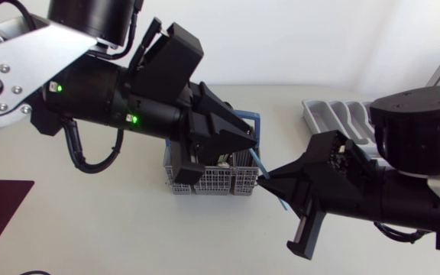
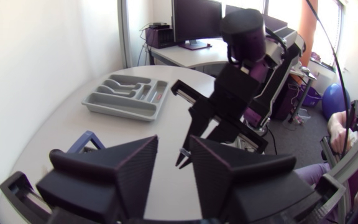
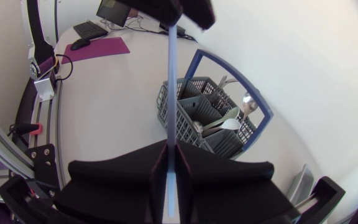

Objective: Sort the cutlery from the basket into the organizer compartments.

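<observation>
Basket mostly under left claw, organizer partly behind right arm, blue utensil unidentifiable.

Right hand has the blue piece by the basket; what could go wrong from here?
1. The left hand hangs right at the far end of the light blue cutlery piece held in the right hand; swinging away may knock it there or on the basket.
2. It sticks far out of the grip, so it might pivot before reaching the organizer.
</observation>
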